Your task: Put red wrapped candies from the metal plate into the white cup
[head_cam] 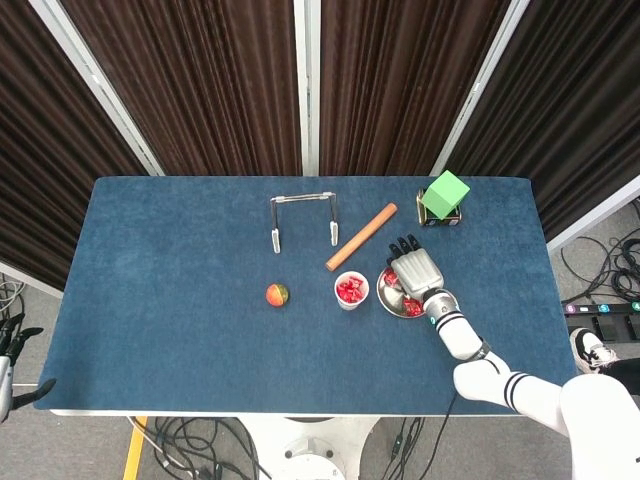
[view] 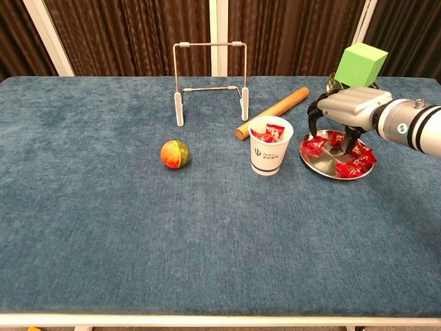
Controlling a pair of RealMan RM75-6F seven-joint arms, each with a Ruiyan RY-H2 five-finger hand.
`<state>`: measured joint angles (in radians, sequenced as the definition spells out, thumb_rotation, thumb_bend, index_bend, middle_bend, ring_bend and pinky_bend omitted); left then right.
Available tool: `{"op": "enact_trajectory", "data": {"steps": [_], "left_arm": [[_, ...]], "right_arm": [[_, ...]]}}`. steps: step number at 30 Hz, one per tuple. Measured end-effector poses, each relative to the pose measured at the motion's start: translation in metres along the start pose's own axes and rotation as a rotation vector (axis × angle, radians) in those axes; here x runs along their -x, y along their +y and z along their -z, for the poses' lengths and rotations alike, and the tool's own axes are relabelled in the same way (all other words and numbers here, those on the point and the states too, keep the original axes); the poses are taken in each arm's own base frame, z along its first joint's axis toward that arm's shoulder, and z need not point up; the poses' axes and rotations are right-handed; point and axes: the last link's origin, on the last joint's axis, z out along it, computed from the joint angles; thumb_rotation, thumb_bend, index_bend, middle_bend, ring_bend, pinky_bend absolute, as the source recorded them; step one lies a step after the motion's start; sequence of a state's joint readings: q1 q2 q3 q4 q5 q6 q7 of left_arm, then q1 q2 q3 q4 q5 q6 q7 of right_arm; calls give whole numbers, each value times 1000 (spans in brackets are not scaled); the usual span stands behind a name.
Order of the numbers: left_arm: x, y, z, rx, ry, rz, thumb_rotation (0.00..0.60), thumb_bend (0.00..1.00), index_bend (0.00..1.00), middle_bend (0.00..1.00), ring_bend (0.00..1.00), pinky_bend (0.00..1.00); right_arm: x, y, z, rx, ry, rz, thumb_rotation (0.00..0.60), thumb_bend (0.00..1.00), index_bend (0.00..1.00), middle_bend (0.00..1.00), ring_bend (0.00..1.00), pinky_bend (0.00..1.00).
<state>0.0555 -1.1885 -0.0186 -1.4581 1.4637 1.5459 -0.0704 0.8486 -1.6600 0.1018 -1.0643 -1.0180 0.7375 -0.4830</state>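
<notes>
The white cup (view: 269, 155) stands mid-table with a few red wrapped candies inside. Just right of it lies the metal plate (view: 313, 160) with several red candies (view: 355, 165) on it. My right hand (view: 348, 107) hovers low over the plate, palm down, fingers apart and curved down so the tips reach among the candies. No candy is plainly held. In the head view the hand (head_cam: 415, 270) covers the upper right part of the plate (head_cam: 392, 308), right of the cup (head_cam: 351, 291). My left hand (head_cam: 12, 360) hangs off the table's left edge, fingers spread, holding nothing.
A wooden rod (view: 273, 112) lies diagonally just behind the cup and plate. A metal wire rack (view: 210, 83) stands behind the cup. A green cube (view: 361, 64) sits at the back right, close behind my hand. An orange-green ball (view: 175, 154) rests left of the cup.
</notes>
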Motion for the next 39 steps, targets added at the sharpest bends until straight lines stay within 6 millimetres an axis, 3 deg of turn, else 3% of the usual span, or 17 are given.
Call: {"op": "enact_trajectory", "data": {"steps": [15, 26, 32, 39], "left_arm": [[2, -1, 0, -6, -5, 2, 600, 0, 317, 188, 108, 187], [2, -3, 0, -9, -4, 7, 600, 0, 317, 187, 108, 187], [1, -2, 0, -6, 0, 4, 600, 0, 317, 187, 108, 187], [-1, 0, 2, 1, 10, 3, 600, 0, 317, 187, 108, 186]], "right_arm": [[4, -6, -8, 6, -18, 10, 600, 295, 420, 117, 0, 7], [2, -6, -9, 11, 0, -6, 600, 374, 517, 141, 0, 9], [-17, -7, 2, -15, 66, -51, 600, 373, 520, 142, 0, 9], [-62, -23, 31, -124, 201, -133, 600, 370, 520, 143, 0, 8]]}}
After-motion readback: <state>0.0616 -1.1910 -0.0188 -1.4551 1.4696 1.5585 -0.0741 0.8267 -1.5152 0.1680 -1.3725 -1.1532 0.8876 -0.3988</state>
